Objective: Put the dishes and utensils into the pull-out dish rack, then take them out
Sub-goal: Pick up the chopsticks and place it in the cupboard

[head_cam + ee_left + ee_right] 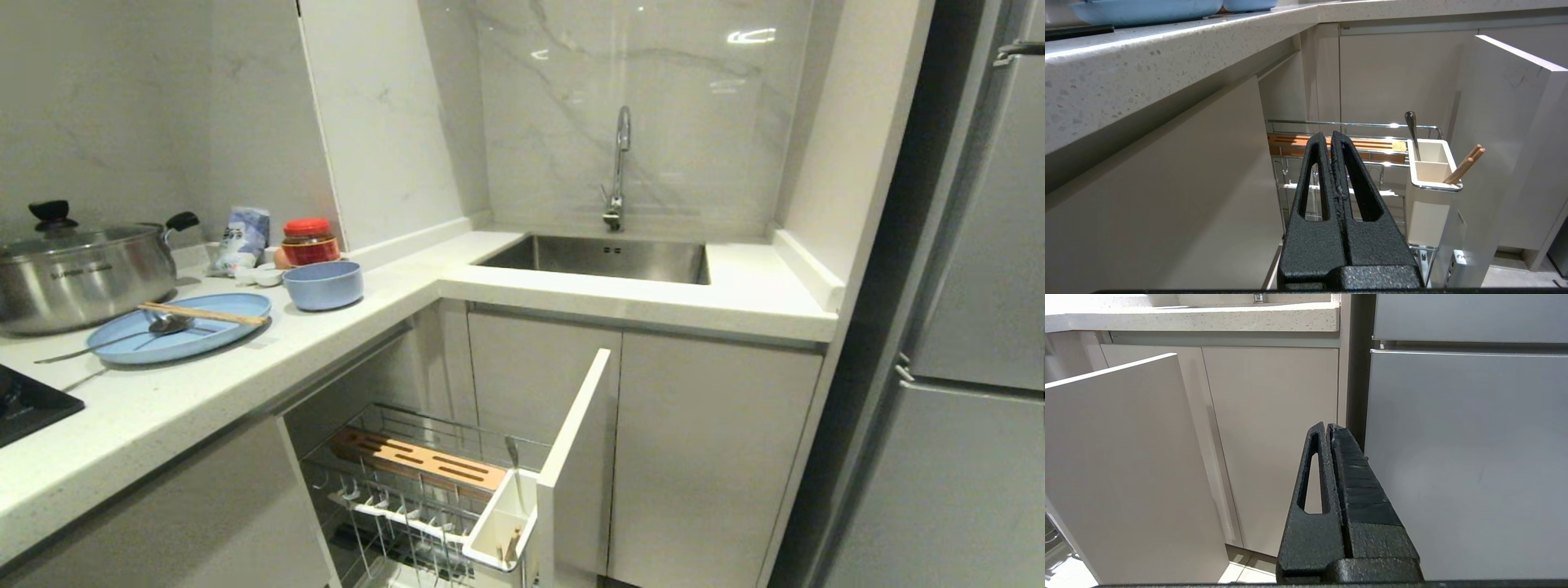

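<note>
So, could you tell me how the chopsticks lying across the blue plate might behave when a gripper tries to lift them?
The chopsticks look thin, stiff and light. Being slim and resting loose across the plate rim, they may roll or separate when nudged.

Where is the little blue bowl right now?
In the head view the blue bowl sits on the counter on the left, just right of the blue plate and in front of the red-lidded jar.
</note>
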Controlling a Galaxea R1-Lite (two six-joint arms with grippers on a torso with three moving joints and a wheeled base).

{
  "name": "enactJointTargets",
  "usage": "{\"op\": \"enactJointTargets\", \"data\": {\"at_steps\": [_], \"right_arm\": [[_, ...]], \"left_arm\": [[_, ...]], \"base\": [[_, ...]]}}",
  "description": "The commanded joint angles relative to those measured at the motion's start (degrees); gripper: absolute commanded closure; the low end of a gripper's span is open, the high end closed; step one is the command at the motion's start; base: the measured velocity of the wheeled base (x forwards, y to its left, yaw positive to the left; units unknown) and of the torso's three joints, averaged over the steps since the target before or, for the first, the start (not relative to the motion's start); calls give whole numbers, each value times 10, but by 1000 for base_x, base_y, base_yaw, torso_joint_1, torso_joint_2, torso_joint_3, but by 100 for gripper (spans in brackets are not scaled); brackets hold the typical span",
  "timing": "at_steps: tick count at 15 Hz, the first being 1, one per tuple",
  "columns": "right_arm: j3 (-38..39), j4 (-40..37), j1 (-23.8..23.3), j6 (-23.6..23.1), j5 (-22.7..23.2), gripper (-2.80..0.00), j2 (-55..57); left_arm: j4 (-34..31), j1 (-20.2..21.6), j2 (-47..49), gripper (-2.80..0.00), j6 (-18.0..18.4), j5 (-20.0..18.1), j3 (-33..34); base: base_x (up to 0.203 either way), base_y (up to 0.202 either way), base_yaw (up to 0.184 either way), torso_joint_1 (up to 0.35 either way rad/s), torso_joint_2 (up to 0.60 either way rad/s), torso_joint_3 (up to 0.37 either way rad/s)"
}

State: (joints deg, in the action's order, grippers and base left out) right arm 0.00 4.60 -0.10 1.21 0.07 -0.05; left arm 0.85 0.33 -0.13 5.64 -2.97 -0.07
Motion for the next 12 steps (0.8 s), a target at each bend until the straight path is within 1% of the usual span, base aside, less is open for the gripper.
{"op": "enactJointTargets", "data": {"at_steps": [1,8,10,12], "right_arm": [[15,1,0,0,0,0,0],[15,0,0,0,0,0,0],[15,1,0,0,0,0,0],[15,1,0,0,0,0,0]], "left_arm": [[-2,0,1,0,-4,1,8],[-1,0,1,0,0,3,9],[-2,0,1,0,-10,5,9],[-1,0,1,0,-6,2,9]], "base": [[0,0,0,0,0,0],[0,0,0,0,0,0],[0,0,0,0,0,0],[0,0,0,3,2,-81]]}}
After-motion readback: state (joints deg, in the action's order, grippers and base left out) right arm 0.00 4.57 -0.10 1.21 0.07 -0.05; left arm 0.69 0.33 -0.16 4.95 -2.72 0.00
